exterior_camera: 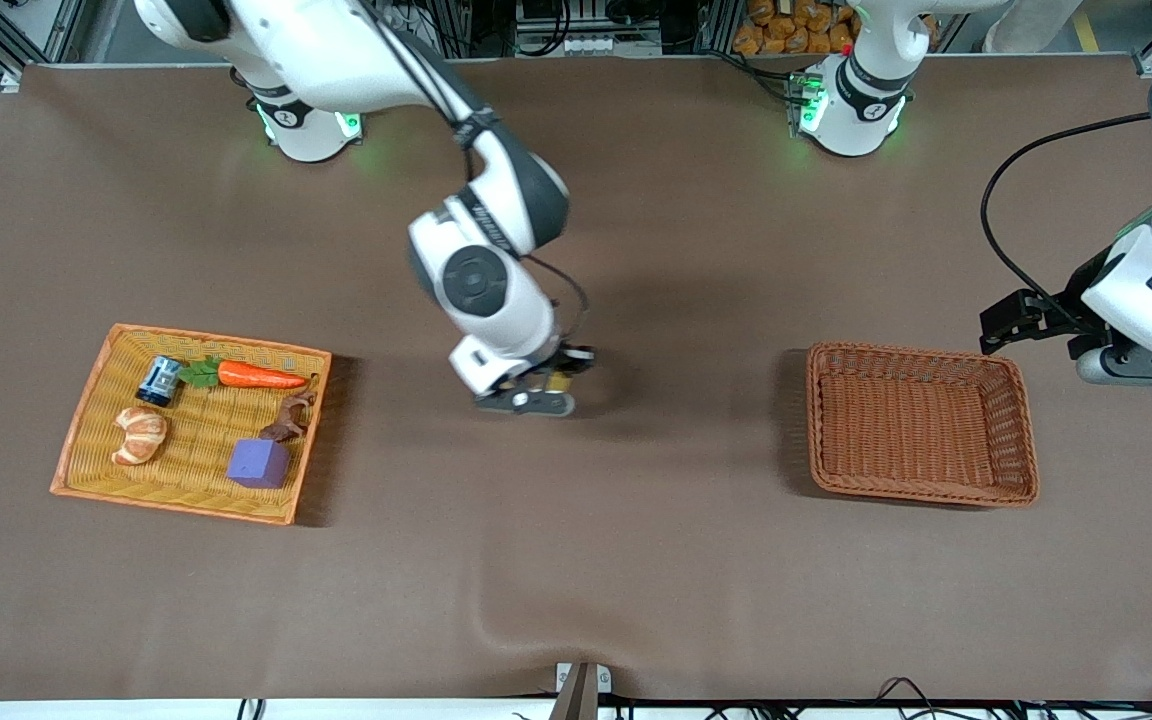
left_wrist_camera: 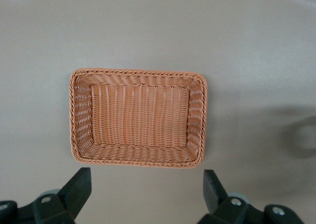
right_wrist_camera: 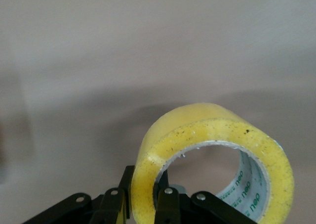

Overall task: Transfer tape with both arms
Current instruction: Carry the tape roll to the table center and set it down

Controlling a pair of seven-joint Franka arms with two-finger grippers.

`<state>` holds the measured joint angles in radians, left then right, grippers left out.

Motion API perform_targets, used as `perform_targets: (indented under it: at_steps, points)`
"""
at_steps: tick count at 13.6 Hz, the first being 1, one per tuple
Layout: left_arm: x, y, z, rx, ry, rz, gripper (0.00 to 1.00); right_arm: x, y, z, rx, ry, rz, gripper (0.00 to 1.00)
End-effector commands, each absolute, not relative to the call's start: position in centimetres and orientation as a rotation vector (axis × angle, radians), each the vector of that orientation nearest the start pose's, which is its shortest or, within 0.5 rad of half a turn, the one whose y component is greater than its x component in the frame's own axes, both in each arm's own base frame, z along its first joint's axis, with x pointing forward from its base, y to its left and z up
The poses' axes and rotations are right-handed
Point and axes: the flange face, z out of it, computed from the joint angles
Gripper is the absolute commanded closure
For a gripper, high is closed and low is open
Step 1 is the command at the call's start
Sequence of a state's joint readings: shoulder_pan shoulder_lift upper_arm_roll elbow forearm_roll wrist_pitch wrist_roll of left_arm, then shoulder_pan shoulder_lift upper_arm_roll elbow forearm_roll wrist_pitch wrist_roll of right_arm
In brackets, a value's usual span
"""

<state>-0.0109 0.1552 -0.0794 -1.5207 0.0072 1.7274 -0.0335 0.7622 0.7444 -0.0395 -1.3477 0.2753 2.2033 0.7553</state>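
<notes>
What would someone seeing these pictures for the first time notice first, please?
Probably the right gripper, over the middle of the table, pinching the wall of a yellow roll of tape. Next, the flat tray of toy food at the right arm's end and the empty wicker basket toward the left arm's end, where the left gripper hangs open, waiting.

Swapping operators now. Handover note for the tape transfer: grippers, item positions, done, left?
Right gripper: shut on the tape, over bare table between the flat tray and the deep basket.
Left gripper: open, waiting above the deep basket's end of the table.
Done: tape picked up.
Left: pass it to the left gripper, presumably for the deep basket.
</notes>
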Motion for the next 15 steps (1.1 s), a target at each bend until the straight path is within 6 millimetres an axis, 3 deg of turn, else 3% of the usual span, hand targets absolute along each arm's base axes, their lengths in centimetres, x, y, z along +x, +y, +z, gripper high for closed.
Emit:
perform_targets:
  at_steps: [1, 3, 4, 5, 7, 8, 10, 12, 13, 14, 15]
  points:
    - [61.3, -5.3, 57.6, -3.13, 0.111, -0.1, 0.0, 54.6, 53.6, 25.1, -2.893, 0.303, 0.094, 1.0]
    - [61.3, -5.2, 57.6, -3.13, 0.111, -0.1, 0.0, 52.8, 55.2, 22.5, -2.916, 0.278, 0.113, 1.0]
    - [61.3, -5.2, 57.7, -3.13, 0.113, -0.103, 0.0, 52.7, 55.1, 22.3, -2.925, 0.269, 0.109, 0.95]
    - [61.4, -5.3, 57.7, -3.127, 0.116, -0.105, 0.0, 53.2, 54.6, 22.4, -2.925, 0.285, 0.121, 0.8]
    - [61.6, -5.1, 57.4, -3.1, 0.121, -0.1, 0.0, 53.7, 54.4, 23.9, -2.905, 0.313, 0.109, 0.18]
    - [61.6, -5.1, 57.5, -3.099, 0.121, -0.102, 0.0, 54.0, 54.3, 25.6, -2.883, 0.375, 0.096, 0.0]
    - [61.5, -4.8, 57.7, -3.099, 0.113, -0.109, 0.0, 55.2, 52.2, 29.4, -2.9, 0.429, 0.042, 0.0]
    - [61.2, -4.9, 58.6, -3.094, 0.134, -0.128, 0.0, 56.4, 48.3, 32.8, -2.985, 0.351, -0.089, 0.0]
    - [61.0, -5.1, 59.5, -3.101, 0.126, -0.152, 0.0, 57.4, 46.0, 34.5, -3.002, 0.284, -0.103, 0.0]
    - [60.9, -5.0, 61.2, -3.104, 0.128, -0.203, 0.0, 58.8, 42.7, 36.2, -3.029, 0.24, -0.062, 0.0]
    - [60.8, -4.8, 61.5, -3.105, 0.13, -0.206, 0.0, 60.3, 39.0, 37.8, -3.045, 0.216, -0.009, 0.0]
